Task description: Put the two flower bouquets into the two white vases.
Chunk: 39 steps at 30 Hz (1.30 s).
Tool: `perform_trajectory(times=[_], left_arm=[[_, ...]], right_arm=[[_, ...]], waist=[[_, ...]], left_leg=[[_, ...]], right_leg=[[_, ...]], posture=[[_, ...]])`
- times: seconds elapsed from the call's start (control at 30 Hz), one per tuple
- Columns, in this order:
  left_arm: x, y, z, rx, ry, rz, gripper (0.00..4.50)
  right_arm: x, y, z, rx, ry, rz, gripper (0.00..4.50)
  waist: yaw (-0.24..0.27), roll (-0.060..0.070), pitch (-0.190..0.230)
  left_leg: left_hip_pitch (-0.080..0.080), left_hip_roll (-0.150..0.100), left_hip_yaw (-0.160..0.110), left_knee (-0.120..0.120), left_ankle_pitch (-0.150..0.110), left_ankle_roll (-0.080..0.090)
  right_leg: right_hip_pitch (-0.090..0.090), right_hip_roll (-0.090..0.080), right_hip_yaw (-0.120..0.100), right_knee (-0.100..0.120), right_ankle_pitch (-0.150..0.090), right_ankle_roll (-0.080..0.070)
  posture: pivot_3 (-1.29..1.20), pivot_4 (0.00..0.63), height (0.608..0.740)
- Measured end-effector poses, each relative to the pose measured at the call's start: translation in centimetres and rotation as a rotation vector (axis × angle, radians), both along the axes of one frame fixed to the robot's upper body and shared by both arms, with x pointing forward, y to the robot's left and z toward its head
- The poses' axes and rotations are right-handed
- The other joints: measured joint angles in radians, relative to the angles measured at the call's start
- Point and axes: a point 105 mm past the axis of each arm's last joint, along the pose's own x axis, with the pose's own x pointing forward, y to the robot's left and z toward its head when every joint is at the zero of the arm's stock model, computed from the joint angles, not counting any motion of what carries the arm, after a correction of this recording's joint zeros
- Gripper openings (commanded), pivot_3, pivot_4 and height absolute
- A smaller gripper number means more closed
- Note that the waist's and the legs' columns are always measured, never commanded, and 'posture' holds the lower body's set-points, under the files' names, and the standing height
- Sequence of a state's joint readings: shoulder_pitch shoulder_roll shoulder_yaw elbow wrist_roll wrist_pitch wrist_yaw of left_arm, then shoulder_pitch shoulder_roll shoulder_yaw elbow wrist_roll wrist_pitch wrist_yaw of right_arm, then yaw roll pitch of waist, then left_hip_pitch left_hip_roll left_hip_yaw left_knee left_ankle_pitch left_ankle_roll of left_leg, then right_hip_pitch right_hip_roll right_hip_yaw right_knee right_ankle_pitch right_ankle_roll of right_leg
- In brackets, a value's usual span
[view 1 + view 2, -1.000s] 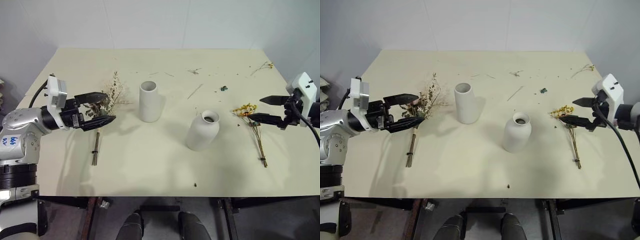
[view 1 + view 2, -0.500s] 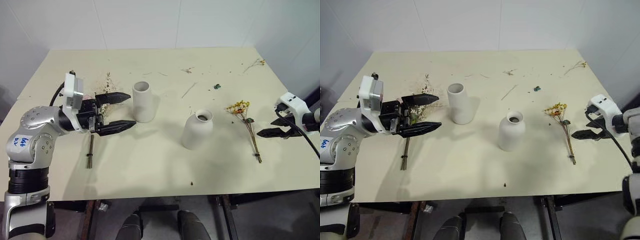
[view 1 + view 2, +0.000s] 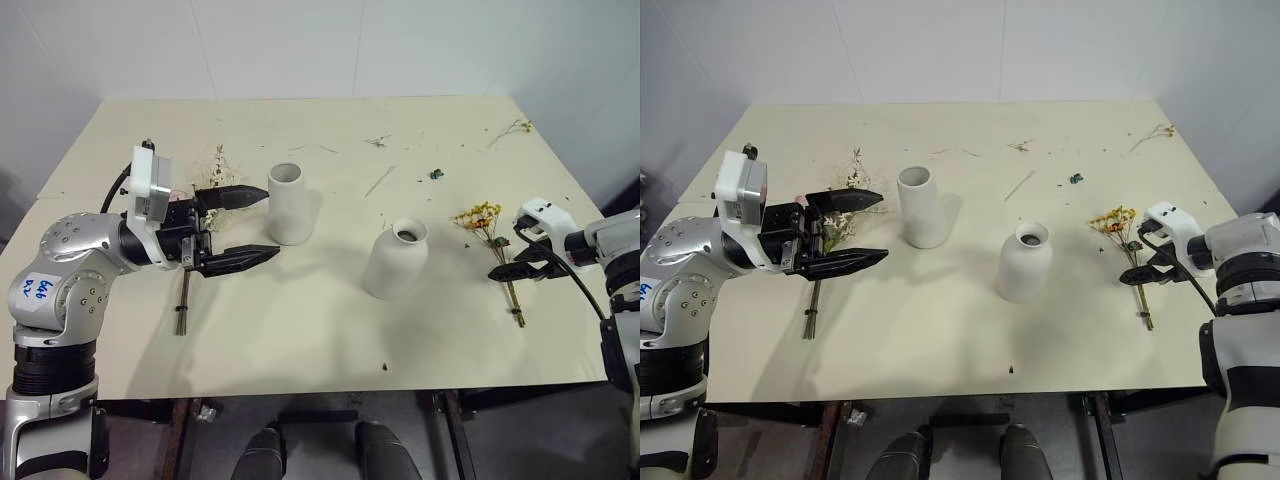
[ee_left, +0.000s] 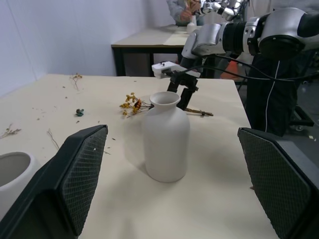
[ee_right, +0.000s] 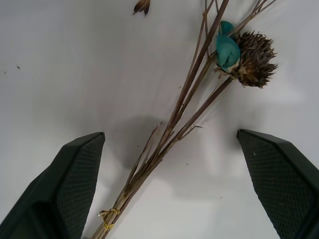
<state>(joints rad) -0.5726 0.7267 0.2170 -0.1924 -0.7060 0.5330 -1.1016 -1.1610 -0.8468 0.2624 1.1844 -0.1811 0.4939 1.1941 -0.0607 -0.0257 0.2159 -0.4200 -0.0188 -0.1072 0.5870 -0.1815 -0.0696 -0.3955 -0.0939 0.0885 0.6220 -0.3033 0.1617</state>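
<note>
1. The right gripper (image 3: 512,262) hangs just above the thin brown stems of the small yellow-blossom bouquet (image 3: 497,247), which lies flat at the table's four o'clock. Its fingers are spread to either side of the stems and grasp nothing, likely lined up for a pinch.
2. The left gripper (image 3: 238,226) hovers level over the pink-and-pale dried-grass bouquet (image 3: 830,250) at nine o'clock, released wide and empty, pointing toward the vases.
3. The straight white ceramic cylinder vase (image 3: 288,203) stands upright near centre; the rounded white bottle vase (image 3: 397,260) stands at its four o'clock. Both are empty.
4. Loose twigs (image 3: 508,128) litter the cream table (image 3: 320,330) at one o'clock.
</note>
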Motion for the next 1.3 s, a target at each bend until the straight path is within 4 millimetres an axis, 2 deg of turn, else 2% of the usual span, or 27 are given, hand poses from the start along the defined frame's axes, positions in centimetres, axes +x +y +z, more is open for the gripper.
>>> perform_trajectory(times=[0.13,0.37,0.53,0.6,0.7,0.77,0.87,0.97,1.03,1.1,1.2,1.3], left_arm=[[0.2,0.1,0.2,-0.004,-0.012,0.011,4.50],[1.0,0.1,0.1,0.009,-0.028,0.019,4.50],[1.7,-0.1,0.0,0.027,-0.032,0.006,4.50],[2.1,-0.1,0.1,0.027,-0.034,0.008,4.50],[2.5,0.0,0.1,0.028,-0.032,0.005,4.50],[2.6,-0.1,0.1,0.026,-0.031,-0.002,4.50],[2.6,0.0,-0.2,0.028,-0.019,-0.003,4.50],[2.8,0.3,-0.4,0.026,-0.005,0.003,4.50],[3.0,0.3,-0.8,0.030,0.005,0.004,4.50],[3.1,-0.2,-1.4,0.045,0.018,-0.016,4.50],[3.3,-0.8,-1.8,0.037,0.026,-0.031,4.50],[3.6,-1.0,-2.0,0.029,0.027,-0.031,4.50]], right_arm=[[0.8,0.4,-0.2,-0.031,-0.038,-0.001,2.49],[1.1,0.6,-0.1,-0.013,-0.058,-0.002,0.09],[0.7,0.2,0.2,0.066,-0.090,-0.022,0.02],[0.9,0.0,1.2,0.125,-0.167,-0.026,0.02],[1.9,0.3,4.1,0.198,-0.360,-0.011,0.02],[2.2,0.6,7.3,0.290,-0.575,0.004,0.02],[0.6,1.4,13.5,0.455,-0.907,0.022,0.02],[-1.2,3.2,17.3,0.610,-1.083,0.037,0.02],[-2.6,5.6,19.6,0.810,-1.158,0.060,0.02],[-4.0,8.0,21.0,0.908,-1.173,0.125,0.02],[-5.4,10.5,21.9,1.008,-1.155,0.187,0.02],[-6.4,13.2,20.9,1.047,-1.098,0.270,0.02]], waist=[[-0.004,-0.001,-0.001],[-0.002,-0.001,-0.001],[0.003,-0.001,0.000],[0.003,-0.001,0.000],[-0.001,0.000,0.000],[-0.001,0.000,0.000],[0.003,0.001,0.000],[0.003,0.001,0.000],[0.002,0.001,0.000],[0.005,0.001,0.000],[0.011,0.001,0.000],[0.016,0.001,0.000]], left_leg=[[0.002,0.000,0.000,0.003,0.000,0.000],[0.002,-0.001,0.000,0.006,0.001,0.000],[0.000,-0.001,0.000,0.004,0.001,0.000],[-0.001,-0.001,0.000,0.002,0.001,0.000],[0.000,-0.001,0.000,0.001,0.001,0.000],[-0.001,0.000,0.000,0.000,0.001,0.000],[-0.001,0.000,-0.001,-0.001,0.001,0.000],[0.000,0.000,-0.001,0.000,0.000,0.000],[0.000,0.000,-0.001,0.001,0.000,0.000],[0.000,0.000,-0.001,0.002,0.001,0.000],[0.000,0.000,-0.002,0.004,0.001,0.001],[0.000,0.000,-0.002,0.003,0.001,0.001]], right_leg=[[0.003,0.000,0.000,0.000,0.001,0.001],[0.004,0.000,0.001,0.000,0.003,0.002],[0.002,0.000,0.001,0.000,0.003,0.002],[0.001,0.000,0.001,-0.001,0.003,0.002],[0.001,0.000,0.001,-0.001,0.002,0.003],[0.001,0.000,0.001,-0.001,0.002,0.003],[0.000,0.001,0.000,0.000,0.001,0.002],[0.000,0.001,0.001,0.001,0.001,0.002],[0.000,0.000,0.001,0.003,0.001,0.002],[0.000,0.001,0.000,0.004,0.001,0.001],[0.001,0.000,0.000,0.004,0.001,0.001],[0.001,0.000,0.000,0.003,0.001,0.001]], posture=[[0.00,0.150,0.740],[0.00,0.150,0.740],[0.00,0.150,0.740],[0.00,0.150,0.740],[0.00,0.150,0.740],[0.00,0.150,0.740],[0.00,0.150,0.740],[0.00,0.150,0.740],[0.00,0.150,0.740],[0.00,0.150,0.740],[0.00,0.150,0.740],[0.00,0.150,0.740]])
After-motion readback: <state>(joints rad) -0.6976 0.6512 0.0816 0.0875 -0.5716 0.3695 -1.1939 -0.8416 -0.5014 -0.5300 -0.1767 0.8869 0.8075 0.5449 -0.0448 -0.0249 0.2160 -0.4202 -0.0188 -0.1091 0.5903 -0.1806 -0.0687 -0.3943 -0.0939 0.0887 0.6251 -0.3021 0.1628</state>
